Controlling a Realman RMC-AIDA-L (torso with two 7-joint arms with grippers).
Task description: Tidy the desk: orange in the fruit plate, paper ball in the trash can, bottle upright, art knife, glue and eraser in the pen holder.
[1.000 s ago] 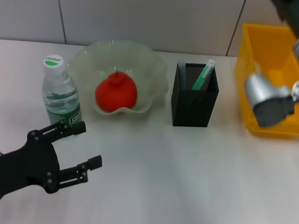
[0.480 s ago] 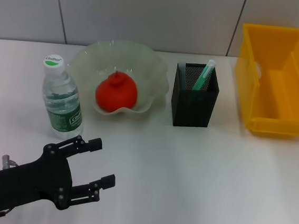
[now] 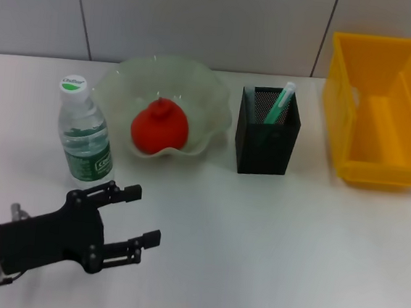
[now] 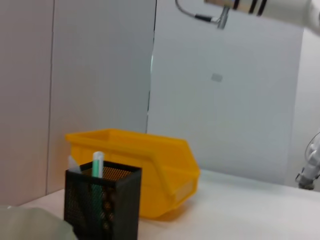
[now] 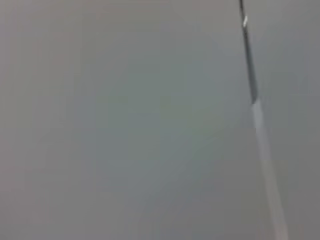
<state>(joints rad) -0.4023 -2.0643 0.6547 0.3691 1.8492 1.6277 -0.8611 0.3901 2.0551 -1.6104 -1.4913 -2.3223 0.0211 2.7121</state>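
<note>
On the white desk [image 3: 270,240], grey panelled wall [image 3: 204,19] behind, trash can [image 3: 380,113]

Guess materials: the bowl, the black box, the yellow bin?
Bowl: likely translucent plastic, maybe glass, with a frosted pale-green wavy rim.
Black box: looks like metal mesh, matte; fine holes show.
Yellow bin: probably moulded plastic, smooth, slightly glossy, uniform colour.
</note>
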